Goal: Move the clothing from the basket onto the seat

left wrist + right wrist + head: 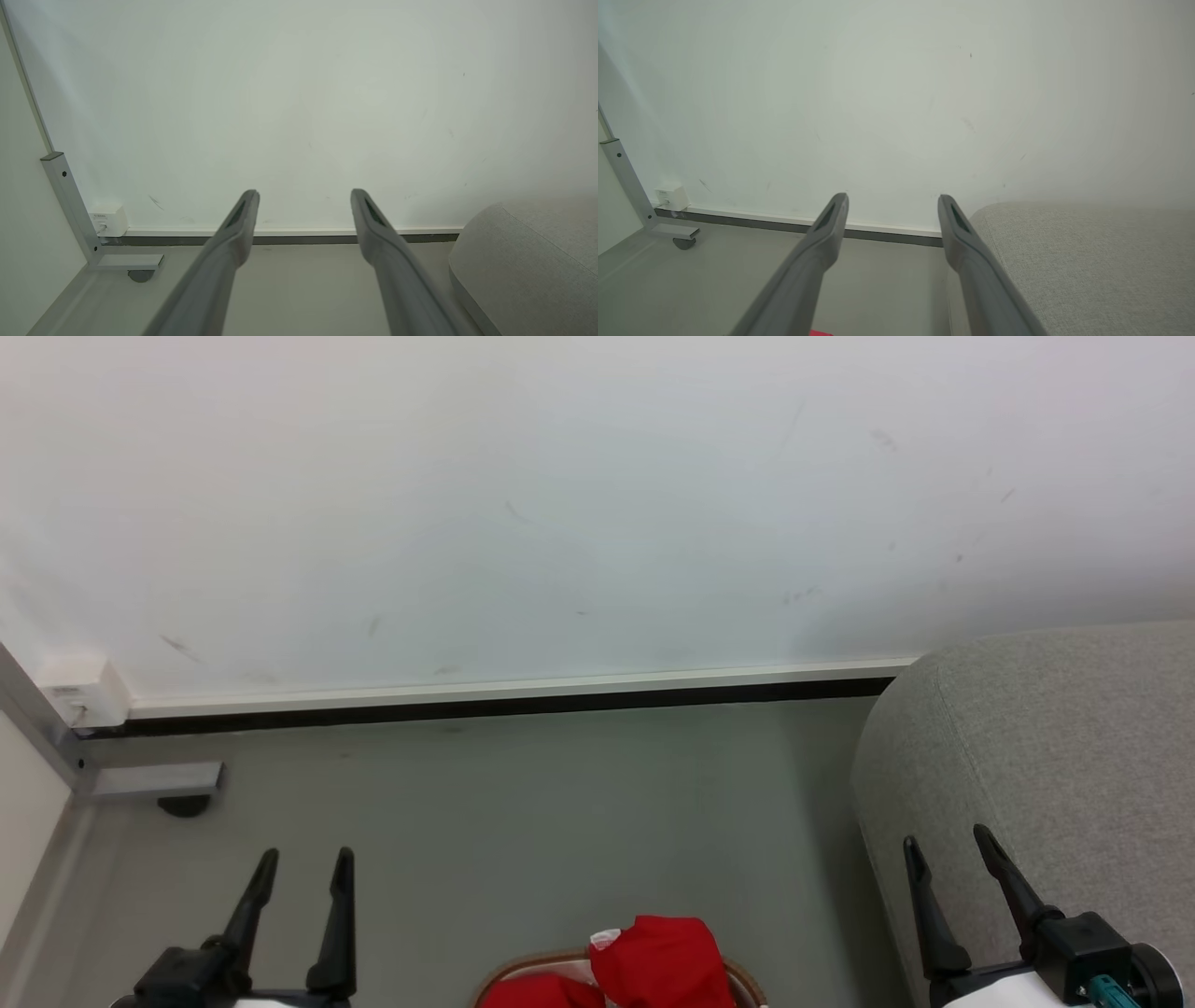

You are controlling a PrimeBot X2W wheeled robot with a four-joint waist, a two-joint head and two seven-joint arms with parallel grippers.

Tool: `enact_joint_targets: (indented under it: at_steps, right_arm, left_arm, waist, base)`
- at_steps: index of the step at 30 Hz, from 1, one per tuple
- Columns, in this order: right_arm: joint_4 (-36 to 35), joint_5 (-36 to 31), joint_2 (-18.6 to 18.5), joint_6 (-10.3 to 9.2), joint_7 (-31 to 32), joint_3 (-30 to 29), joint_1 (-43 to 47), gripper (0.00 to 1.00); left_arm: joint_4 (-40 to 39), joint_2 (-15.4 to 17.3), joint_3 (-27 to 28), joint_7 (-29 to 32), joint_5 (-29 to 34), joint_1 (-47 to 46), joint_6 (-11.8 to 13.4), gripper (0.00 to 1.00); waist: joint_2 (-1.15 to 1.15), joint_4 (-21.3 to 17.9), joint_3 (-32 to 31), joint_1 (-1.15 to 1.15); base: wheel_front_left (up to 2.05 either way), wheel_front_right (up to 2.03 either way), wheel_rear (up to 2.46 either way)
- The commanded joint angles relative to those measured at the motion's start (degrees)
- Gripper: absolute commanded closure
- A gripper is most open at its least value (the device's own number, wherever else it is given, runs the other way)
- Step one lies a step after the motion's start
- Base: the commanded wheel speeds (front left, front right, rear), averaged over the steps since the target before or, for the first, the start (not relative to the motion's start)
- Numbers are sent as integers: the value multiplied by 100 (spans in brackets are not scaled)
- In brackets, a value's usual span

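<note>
Left tool (308,854) and right tool (944,836) spread, empty: reaching down to the clothing (658,957) between them, we risk hooking the basket (742,980) by its rim and dragging it.

Red clothing (653,959) with a white patch, bunched, heaped above tan basket (742,980) rim at head view's bottom edge. Light-grey woven seat (1055,756) on the right, bare, near the basket, not touching.

Left gripper (308,851) shows two long black fingers tapering to narrow tips, on a blocky black base. Right gripper (944,835) matches, with a teal fitting (1106,987) beside a round black housing (1153,975) and white casing (990,994) below.
</note>
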Motion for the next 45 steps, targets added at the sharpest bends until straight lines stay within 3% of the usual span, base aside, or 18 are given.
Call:
enact_joint_targets:
  at_steps: [1, 15, 29, 45]
  right_arm:
    - [8, 58, -2, -12, -16, -8, -18, 0]
    - [-29, 190, -2, -12, -16, -41, -36, 0]
    - [-69, 223, -4, -12, -16, -120, -125, 0]
    - [-347, 359, -4, -12, -16, -192, -336, 0]
  left_arm:
    - [-2, 10, 2, -7, -16, 55, 7, 0]
    - [19, 31, -44, -7, -60, 55, 6, 0]
    - [339, 153, -341, -5, -101, -152, 6, 0]
    - [1142, 559, -1049, -4, -279, -846, 6, 0]
  waist:
    - [0, -6, 5, 0]
    - [0, -75, 32, 0]
    - [0, -460, 313, 0]
    - [0, -921, 1204, 0]
  base:
    - [0, 0, 0]
    - [0, 0, 0]
    - [0, 0, 0]
    - [0, 0, 0]
